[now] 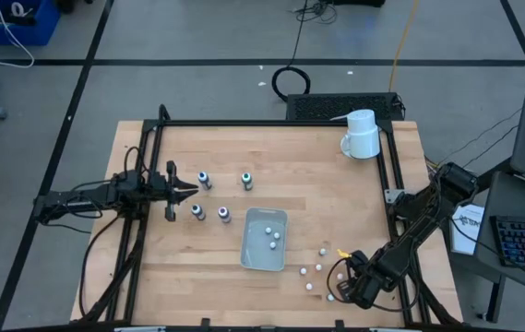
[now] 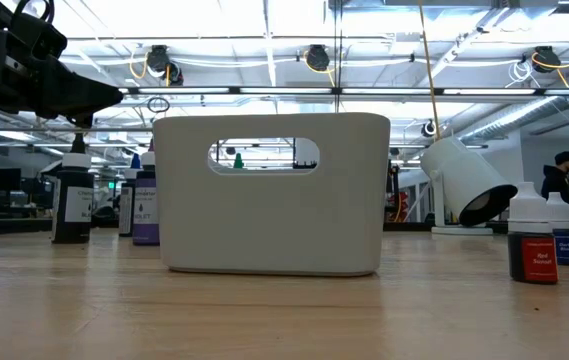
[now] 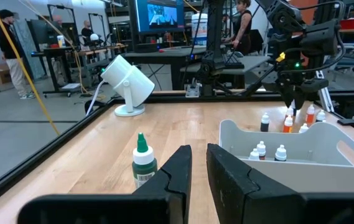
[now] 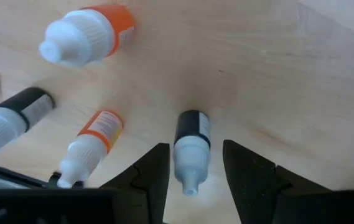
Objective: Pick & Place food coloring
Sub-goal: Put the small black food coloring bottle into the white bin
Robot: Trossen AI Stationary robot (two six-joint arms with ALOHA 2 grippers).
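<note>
Directly between the jaws of your right gripper (image 4: 192,165) stands a small black-labelled bottle (image 4: 191,149) with a white cap. The jaws are spread to either side of it and do not appear to press it; nothing is held. Seen from the wrist, the bottle's long axis runs along the line of the fingers, cap toward the camera, so you appear to be looking down on an upright bottle. The coming move turns on that alignment: the bottle is centred in the gap, and closing should take it across its body. Around it, close by, stand two orange-labelled bottles (image 4: 93,144) and another black-labelled one (image 4: 15,118); mind the nearer orange one beside the finger. In the high view this cluster sits near the front right of the wooden surface (image 1: 317,184), just right of the white bin (image 1: 264,240), which already holds several bottles. Your left gripper (image 1: 186,191) waits at the left side with its jaws slightly open and empty, among four dark-capped bottles (image 1: 204,179). A white lamp stands at the far right corner. The room beyond shows workbenches and people, well apart from the surface.
</note>
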